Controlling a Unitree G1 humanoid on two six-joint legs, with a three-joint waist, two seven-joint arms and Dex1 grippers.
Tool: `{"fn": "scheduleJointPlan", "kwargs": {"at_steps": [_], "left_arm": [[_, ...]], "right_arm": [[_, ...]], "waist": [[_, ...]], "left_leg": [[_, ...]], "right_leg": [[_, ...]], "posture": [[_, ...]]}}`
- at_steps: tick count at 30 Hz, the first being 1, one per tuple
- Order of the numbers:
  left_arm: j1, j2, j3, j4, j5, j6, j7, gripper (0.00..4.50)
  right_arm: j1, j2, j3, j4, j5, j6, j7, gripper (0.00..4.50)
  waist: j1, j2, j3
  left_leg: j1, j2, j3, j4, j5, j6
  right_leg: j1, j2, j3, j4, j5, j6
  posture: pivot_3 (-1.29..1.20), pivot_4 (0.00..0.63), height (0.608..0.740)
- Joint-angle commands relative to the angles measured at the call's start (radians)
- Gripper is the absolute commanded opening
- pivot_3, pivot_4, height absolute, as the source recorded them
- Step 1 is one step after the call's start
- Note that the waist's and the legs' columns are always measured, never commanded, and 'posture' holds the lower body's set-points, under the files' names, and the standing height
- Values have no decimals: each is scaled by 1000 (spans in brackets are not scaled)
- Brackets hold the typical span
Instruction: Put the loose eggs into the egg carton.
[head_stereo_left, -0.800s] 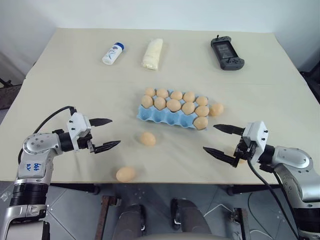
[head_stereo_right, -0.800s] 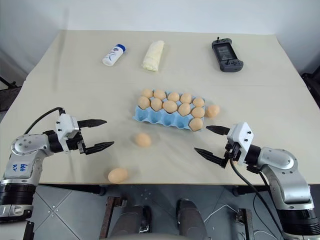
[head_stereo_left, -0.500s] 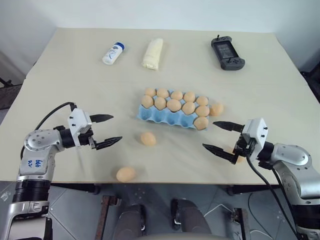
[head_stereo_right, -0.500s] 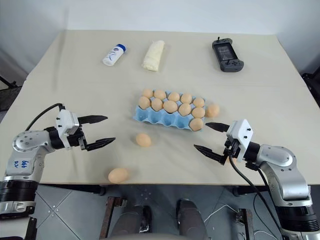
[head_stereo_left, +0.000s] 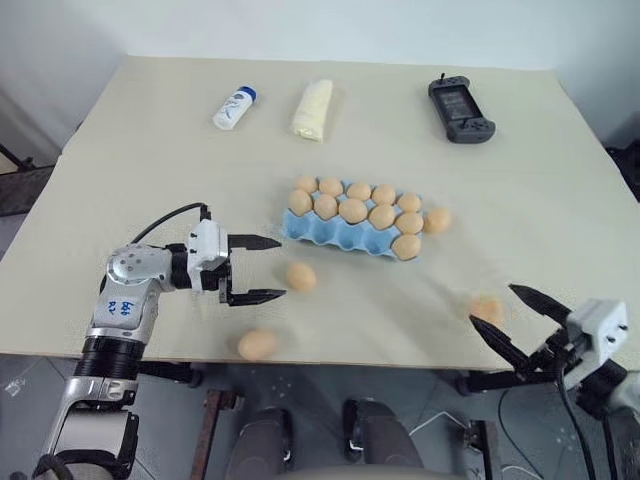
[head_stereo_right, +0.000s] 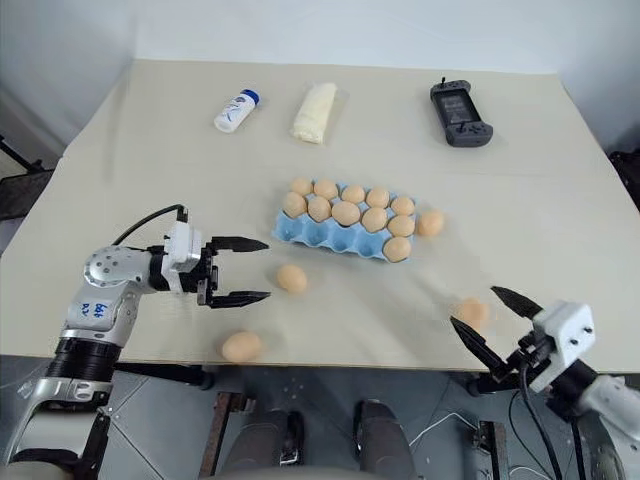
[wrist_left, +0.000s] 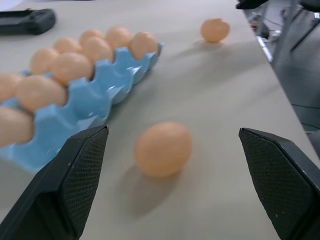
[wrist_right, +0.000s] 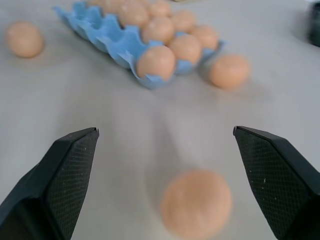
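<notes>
Egg carton (head_stereo_right: 340, 226) mid-table (head_stereo_right: 520, 210), eleven cups filled. Four loose eggs: one touching the carton's right end (head_stereo_right: 430, 222), one in front of it (head_stereo_right: 291, 278), one near the front edge (head_stereo_right: 241, 346), one front-right (head_stereo_right: 470, 313). Left pincer (head_stereo_right: 252, 270) gapes empty beside the front egg (wrist_left: 163, 148), bracketed in left wrist view. Right pincer (head_stereo_right: 490, 316) spread, empty; right wrist view centres the front-right egg (wrist_right: 196, 203).

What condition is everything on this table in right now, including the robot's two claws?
egg carton: lidless, part filled, front cups empty.
loose eggs: four on the table, outside the carton, unheld.
left gripper: open, level, facing the nearest egg.
right gripper: open, empty, near an egg at the table's front edge.
white bottle: lying on its side.
game controller: lying flat.
</notes>
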Motion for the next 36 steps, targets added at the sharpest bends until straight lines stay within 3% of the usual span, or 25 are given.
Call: {"fn": "scheduleJointPlan", "kwargs": {"at_steps": [1, 21, 24, 30, 36], "left_arm": [[-15, -5, 9, -8, -17, -11, -15, 4415], [26, 24, 62, -81, -28, 10, 28, 4415], [37, 26, 75, -95, -29, 15, 47, 4500], [45, 26, 83, -101, -33, 24, 63, 4500], [51, 31, 90, -94, -33, 26, 78, 4500]], "right_arm": [[25, 20, 2, -26, -16, -41, -16, 4500], [-255, -16, 127, 349, -120, -62, -32, 4500], [-275, -22, 136, 388, -132, -74, -18, 3881], [-346, -17, 181, 332, -94, -55, 13, 1938], [-511, 1, 312, 249, -116, 13, -13, 1856]], "waist": [[-6, 0, 0], [-19, 0, 0], [-19, 0, 0], [-22, 0, 0], [-21, 0, 0]], "left_leg": [[0, 0, 0, 0, 0, 0], [-1, 0, -1, -1, 4, -1], [-1, 0, 0, -1, 4, -1], [0, 0, 0, -1, 4, -1], [0, 0, -1, -1, 4, -1]], "right_leg": [[0, 0, 1, 0, 0, 0], [-1, 0, 0, -1, 3, -1], [-1, 0, 0, -1, 3, -1], [-1, 0, 0, 0, 3, -1], [-1, 0, 0, 1, 3, -1]], "posture": [[0, 150, 740], [0, 150, 740], [0, 150, 740], [0, 150, 740], [0, 150, 740]]}}
